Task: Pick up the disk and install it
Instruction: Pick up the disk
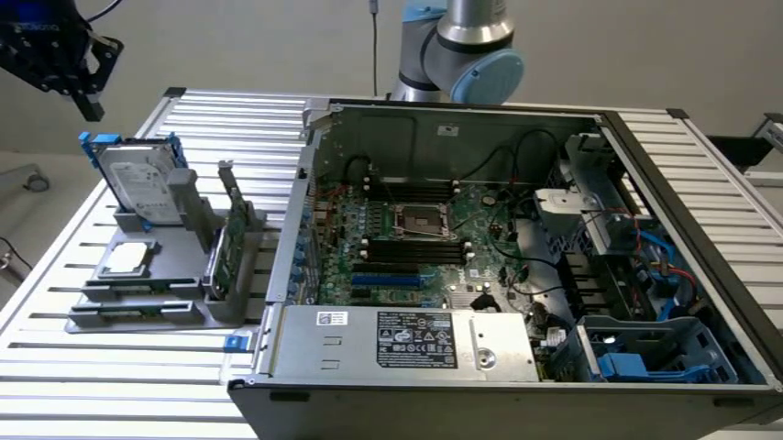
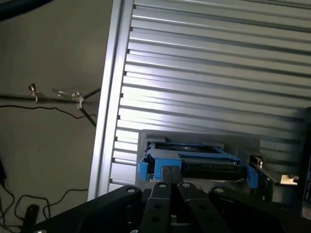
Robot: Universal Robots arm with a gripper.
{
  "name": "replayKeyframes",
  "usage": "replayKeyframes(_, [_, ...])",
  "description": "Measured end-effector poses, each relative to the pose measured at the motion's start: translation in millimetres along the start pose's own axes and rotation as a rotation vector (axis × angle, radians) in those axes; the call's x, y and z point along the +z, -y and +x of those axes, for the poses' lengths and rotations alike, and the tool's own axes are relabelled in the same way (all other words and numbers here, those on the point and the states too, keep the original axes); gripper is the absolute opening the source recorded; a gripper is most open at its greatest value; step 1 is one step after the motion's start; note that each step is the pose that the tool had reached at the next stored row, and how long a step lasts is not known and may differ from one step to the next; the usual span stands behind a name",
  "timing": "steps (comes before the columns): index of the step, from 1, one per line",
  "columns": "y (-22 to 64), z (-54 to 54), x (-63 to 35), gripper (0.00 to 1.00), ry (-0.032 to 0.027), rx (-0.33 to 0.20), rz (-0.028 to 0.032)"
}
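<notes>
The disk (image 1: 137, 181) stands on edge in a grey holder (image 1: 159, 275) at the exterior view's left. It is silver-grey with a white label and a bright blue carrier. My gripper (image 1: 90, 108) hangs in the air above it and a little toward the exterior view's left, apart from it. In the wrist view the black fingers (image 2: 163, 187) lie pressed together, shut on nothing. Just beyond them the disk's blue-framed top edge (image 2: 194, 160) shows.
An open computer case (image 1: 685, 183) with its motherboard (image 1: 416, 238) takes up the middle and right of the slatted aluminium table (image 1: 73, 367). The holder also carries a small silver chip (image 1: 128, 259) and an upright green card (image 1: 227, 247). A blue drive bay (image 1: 648, 362) sits at the case's near right corner.
</notes>
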State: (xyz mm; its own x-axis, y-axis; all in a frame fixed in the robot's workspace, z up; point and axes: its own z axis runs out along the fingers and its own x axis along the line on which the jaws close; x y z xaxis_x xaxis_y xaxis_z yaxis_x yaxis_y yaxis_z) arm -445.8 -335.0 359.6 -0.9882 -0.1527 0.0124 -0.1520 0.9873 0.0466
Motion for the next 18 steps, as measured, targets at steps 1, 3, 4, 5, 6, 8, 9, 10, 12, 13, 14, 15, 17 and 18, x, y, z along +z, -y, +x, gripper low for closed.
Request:
replayKeyframes(1, [0.0, 0.0, 0.3, 0.11, -0.0008, -0.018, 0.0002])
replayKeyframes(3, [0.1, 0.0, 0.6, 0.11, -0.0026, -0.055, 0.0006])
replayKeyframes(4, [0.1, 0.0, 0.7, 0.11, -0.0035, -0.073, 0.0009])
replayKeyframes(5, [0.1, 0.0, 0.9, 0.11, -0.0042, -0.091, 0.0011])
replayKeyframes(6, [0.1, 0.0, 1.0, 0.11, -0.005, -0.109, 0.0013])
replayKeyframes(8, [0.1, 0.0, 1.3, 0.11, -0.0066, -0.145, 0.0017])
replayKeyframes(9, [0.1, 0.0, 1.3, 0.11, -0.0075, -0.163, 0.002])
replayKeyframes(10, [0.1, 0.0, 1.4, 0.11, -0.0085, -0.182, 0.0022])
replayKeyframes(12, [0.1, 0.0, 1.6, 0.11, -0.0101, -0.219, 0.0027])
replayKeyframes(13, [0.1, 0.0, 1.7, 0.11, -0.011, -0.237, 0.0029])
replayKeyframes(14, [0.1, 0.0, 1.8, 0.11, -0.0118, -0.255, 0.0031])
replayKeyframes(15, [0.1, 0.0, 1.9, 0.11, -0.0127, -0.273, 0.0033])
replayKeyframes(17, [0.1, 0.0, 2.1, 0.11, -0.0144, -0.309, 0.0038])
replayKeyframes(18, [0.1, 0.0, 2.2, 0.11, -0.0151, -0.327, 0.004])
